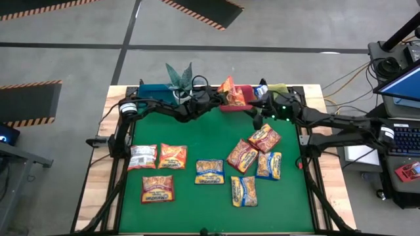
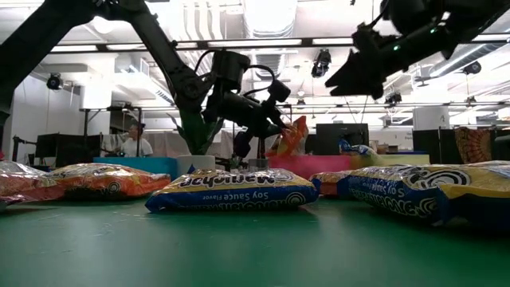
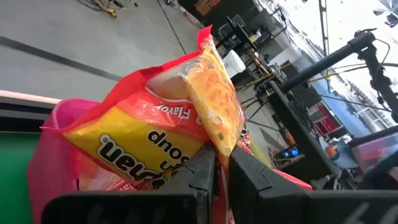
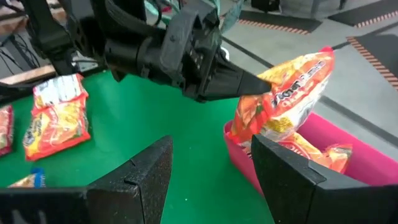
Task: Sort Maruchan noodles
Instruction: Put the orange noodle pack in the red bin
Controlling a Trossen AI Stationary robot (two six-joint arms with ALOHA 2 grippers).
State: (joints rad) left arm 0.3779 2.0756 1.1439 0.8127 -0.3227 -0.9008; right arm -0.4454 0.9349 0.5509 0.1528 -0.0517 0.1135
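Packets of Maruchan noodles lie scattered over the green desk, two towards its left edge, one below them, one near the middle and four clustered towards the right edge. At the far edge stand three bins in a row: blue, red bin and yellow-green, with a potted plant beside the blue one.

The left end effector is pinched almost shut on the edge of an orange packet, holding it upright over the red bin, where at least one more orange packet already rests. The right end effector hovers near the far edge beside the same bin, its fingers spread about halfway and empty.

These packets look light and crackly: thin, slick film around a brittle noodle block. The film yields and slides under a pinch, and the block may snap if squeezed hard across its face. The sealed end seam, a flat doubled strip, seems the safest hold, as here; a packet hung from it will swing. Lying flat on the desk, one would probably need a finger worked under a short edge.
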